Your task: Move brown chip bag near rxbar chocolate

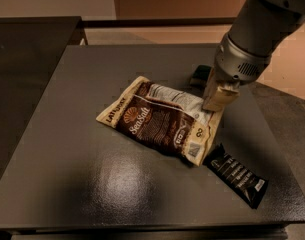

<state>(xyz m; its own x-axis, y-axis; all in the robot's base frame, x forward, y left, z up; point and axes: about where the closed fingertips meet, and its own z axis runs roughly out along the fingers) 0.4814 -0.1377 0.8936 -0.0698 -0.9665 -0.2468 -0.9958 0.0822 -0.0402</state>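
The brown chip bag (157, 119) lies flat in the middle of the dark table, with "Sea Salt" lettering facing up. My gripper (217, 98) comes down from the upper right and is opening at the bag's far right edge. The rxbar chocolate (237, 174), a slim black bar with white lettering, lies to the lower right. The bag's lower right corner touches the bar's left end or just overlaps it.
A green-and-yellow sponge (199, 75) shows partly behind my gripper at the back right. The dark table (67, 134) ends at its front edge near the bottom of the view. A second dark surface (27, 49) stands to the left.
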